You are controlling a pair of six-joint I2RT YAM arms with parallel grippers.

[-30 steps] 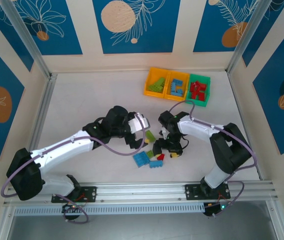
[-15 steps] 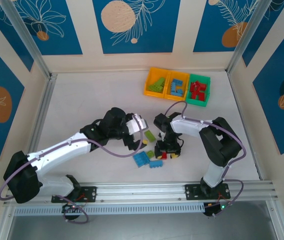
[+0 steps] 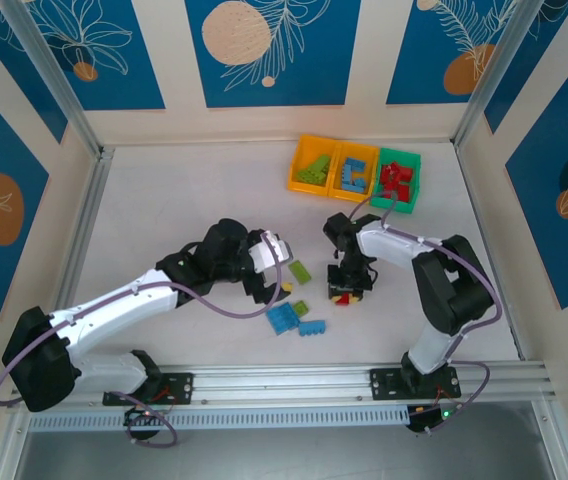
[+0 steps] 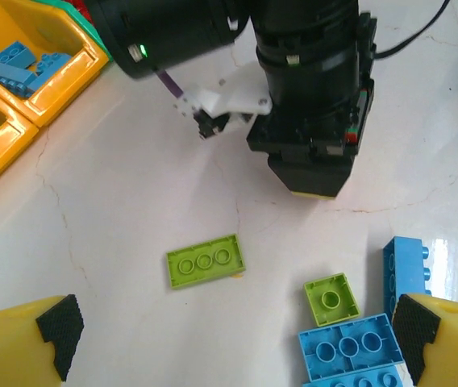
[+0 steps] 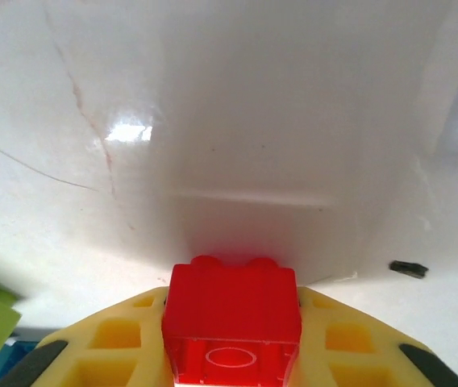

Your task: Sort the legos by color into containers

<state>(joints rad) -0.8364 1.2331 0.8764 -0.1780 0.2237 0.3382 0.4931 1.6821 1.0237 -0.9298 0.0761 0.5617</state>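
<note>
Red brick (image 3: 344,297), seen from above, sits clamped in the right gripper (image 3: 349,290) nearer the arms than the containers (image 3: 354,147); the left wrist view has the left gripper (image 4: 237,330) spread wide over a lime plate (image 4: 205,260); the right wrist view has that brick pinched between yellow fingers (image 5: 124,343).

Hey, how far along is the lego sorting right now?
Well along: the three containers already hold green, blue and red legos. In hand: the right gripper grips a red brick. Left: a lime plate, a small lime brick and blue bricks lie loose by the open left gripper.
</note>
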